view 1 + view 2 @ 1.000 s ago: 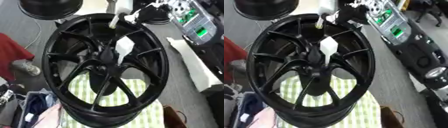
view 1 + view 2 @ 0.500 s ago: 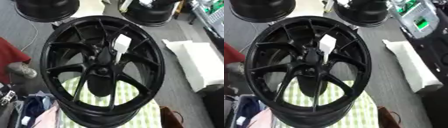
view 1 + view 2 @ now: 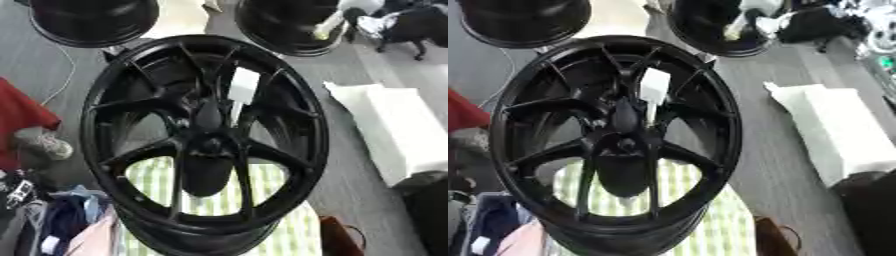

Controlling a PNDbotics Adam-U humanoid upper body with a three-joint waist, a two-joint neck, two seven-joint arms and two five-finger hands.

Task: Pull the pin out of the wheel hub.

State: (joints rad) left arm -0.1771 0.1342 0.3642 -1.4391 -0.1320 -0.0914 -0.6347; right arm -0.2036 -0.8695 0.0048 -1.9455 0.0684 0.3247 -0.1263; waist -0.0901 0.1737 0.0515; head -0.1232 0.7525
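Wheel hub (image 3: 208, 145) lies face-up over green-checked cloth (image 3: 223, 200) so its centre is reachable (only my right hand shows, so the left one's state I cannot tell).

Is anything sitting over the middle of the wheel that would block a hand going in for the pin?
Nothing visible blocks the hub of the black wheel from above. A white block on a stem stands just beside it. Only my right hand is in view, and I cannot make out the pin itself.
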